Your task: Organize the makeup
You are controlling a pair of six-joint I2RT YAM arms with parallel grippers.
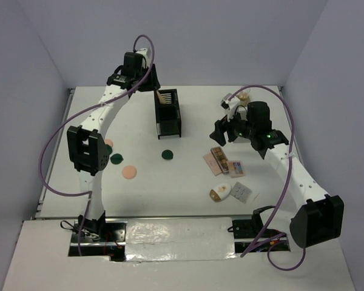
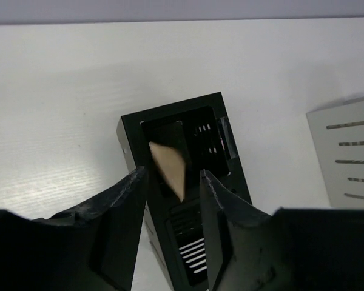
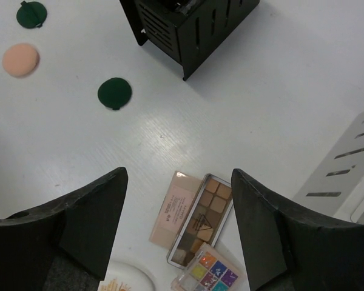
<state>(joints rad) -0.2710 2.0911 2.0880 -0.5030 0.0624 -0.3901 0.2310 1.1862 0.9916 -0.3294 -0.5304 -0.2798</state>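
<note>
Right of the table's (image 3: 261, 91) middle, my right gripper (image 3: 177, 176) hovers, jaws spread; the brown eyeshadow palette (image 3: 209, 209) lies directly beneath, long axis diagonal to the gap, left arm (image 1: 103, 115) well apart.

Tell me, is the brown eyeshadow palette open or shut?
Shut: the brown eyeshadow palette has its colour pans under a clear lid.

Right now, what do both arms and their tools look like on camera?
Both the left arm and right arm are white tubular links with boxy black joint housings. A thin purple cable loops loosely along each. The right arm's wrist shows small green lights. The left tool and right tool are matte black, each with two wedge-shaped fingers.
</note>
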